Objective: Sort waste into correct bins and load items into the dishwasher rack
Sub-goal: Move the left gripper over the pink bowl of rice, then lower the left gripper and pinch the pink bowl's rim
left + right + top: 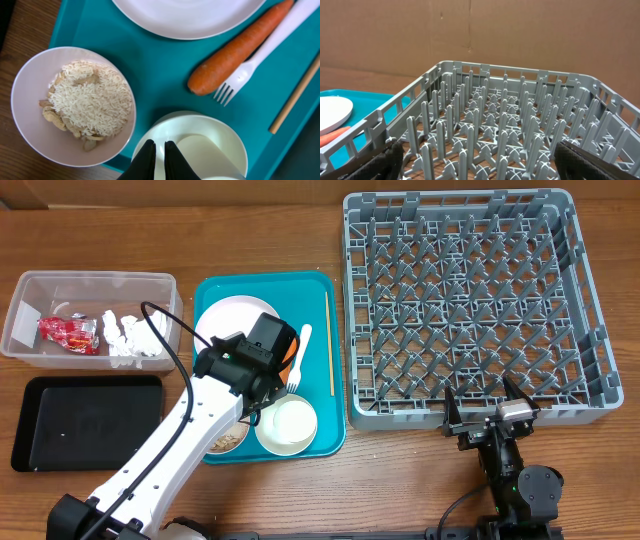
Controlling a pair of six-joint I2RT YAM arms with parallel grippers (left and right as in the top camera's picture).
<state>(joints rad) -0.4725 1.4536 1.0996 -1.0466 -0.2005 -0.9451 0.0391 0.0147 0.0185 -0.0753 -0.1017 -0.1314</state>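
Left of the teal tray (215, 288), the clear tub (90, 280) holds the red wrapper (68, 332) and tissue (128, 338); its print is too small to read, and no other writing shows. On the tray, your left gripper (159, 157) hangs over the left rim of the white bowl (225, 132). Its jaws are nearly together, and I cannot tell whether they pinch anything. Set one jaw inside the rim and one outside, clear of the rice bowl (30, 90) just beside it. Lift level, since a cup (207, 155) sits inside. Right of the tray stands the rack (580, 300), with your right gripper (485, 410) at its near edge, jaws spread wide and empty.
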